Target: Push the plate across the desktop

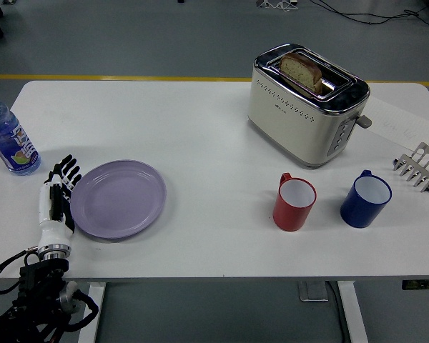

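A lilac plate lies flat on the white table at the left front. My left hand rests on its side on the table against the plate's left rim, fingers straight and spread, holding nothing. Its black arm comes up from the lower left corner. My right hand is out of view.
A water bottle stands at the left edge, behind my hand. A red mug and a blue mug stand at the right front. A toaster with bread stands behind them. A metal rack and a paper sheet lie far right.
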